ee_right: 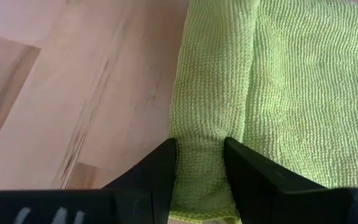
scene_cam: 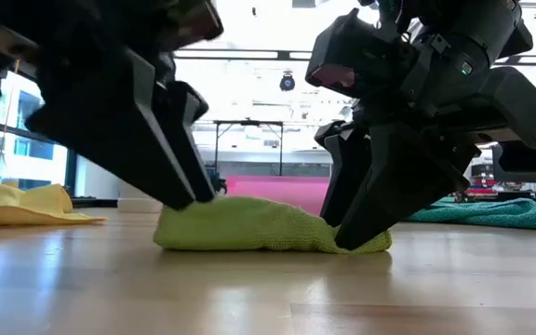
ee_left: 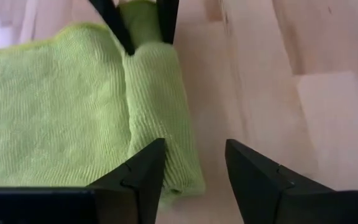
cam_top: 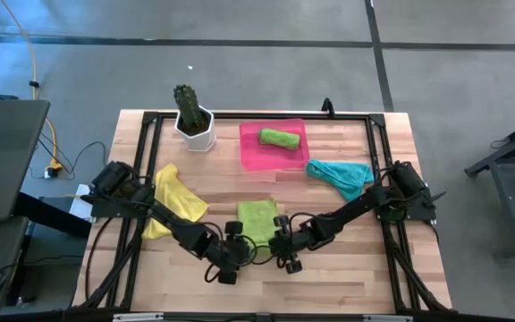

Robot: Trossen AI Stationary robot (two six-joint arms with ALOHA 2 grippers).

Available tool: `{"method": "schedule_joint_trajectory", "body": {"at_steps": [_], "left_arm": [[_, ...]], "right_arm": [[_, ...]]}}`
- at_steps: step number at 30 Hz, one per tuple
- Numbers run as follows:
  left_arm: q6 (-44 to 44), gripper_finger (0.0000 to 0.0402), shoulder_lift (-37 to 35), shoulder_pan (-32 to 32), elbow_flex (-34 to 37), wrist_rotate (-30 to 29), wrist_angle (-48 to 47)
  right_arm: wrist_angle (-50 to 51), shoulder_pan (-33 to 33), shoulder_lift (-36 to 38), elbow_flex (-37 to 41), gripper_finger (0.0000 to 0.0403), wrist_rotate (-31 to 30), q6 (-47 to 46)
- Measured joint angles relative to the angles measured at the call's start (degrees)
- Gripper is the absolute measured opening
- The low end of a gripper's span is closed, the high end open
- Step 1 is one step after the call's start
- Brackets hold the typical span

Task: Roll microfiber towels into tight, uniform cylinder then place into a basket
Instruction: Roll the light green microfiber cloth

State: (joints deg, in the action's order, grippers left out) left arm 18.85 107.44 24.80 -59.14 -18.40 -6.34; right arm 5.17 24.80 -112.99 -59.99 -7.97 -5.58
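Two dark jointed arms with black wedge-shaped fingers [ee_left: 135, 180].

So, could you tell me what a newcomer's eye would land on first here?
Both hands meet at the table's near edge over a lime green towel: the right hand pinches its rolled edge, and the left hand stands open at the other end. Behind, a bright pink basket holds one rolled green towel.

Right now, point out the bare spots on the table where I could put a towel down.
Bare wood: the near-right corner of the wooden table, and left of the white cactus pot. Crowded: the centre, where both grippers work the lime green towel below the pink plastic basket.
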Motion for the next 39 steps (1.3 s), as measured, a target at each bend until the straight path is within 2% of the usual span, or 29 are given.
{"method": "schedule_joint_trajectory", "body": {"at_steps": [9, 18, 23, 27, 35, 39], "left_arm": [[-0.5, 0.0177, 0.68, -2.0, -0.03, -1.06, -1.86], [0.45, 0.0177, 3.16, -3.75, -0.24, 3.56, -2.81], [3.46, 0.0172, 3.84, -3.8, -0.25, 2.77, -2.9], [7.64, 0.0142, 3.84, -4.3, -0.25, 3.96, -3.32], [11.17, 0.0023, 3.93, -4.4, -0.27, 5.82, -3.58], [11.19, 0.0014, 3.95, -4.44, -0.27, 7.2, -3.11]], "right_arm": [[-0.09, 0.0, -0.04, 0.0, 0.0134, -0.16, 0.0], [-0.46, 0.0, -0.11, -0.02, 0.0134, -0.17, 0.0], [-0.44, 0.0, -0.11, -0.02, 0.0134, -0.17, 0.0], [-0.41, 0.0, -0.11, -0.02, 0.0134, -0.17, 0.0], [-0.11, -0.02, 1.2, -0.02, 0.0134, -0.12, 0.12], [2.07, -0.02, 4.02, 0.2, 0.0134, 0.34, 0.48]]}}
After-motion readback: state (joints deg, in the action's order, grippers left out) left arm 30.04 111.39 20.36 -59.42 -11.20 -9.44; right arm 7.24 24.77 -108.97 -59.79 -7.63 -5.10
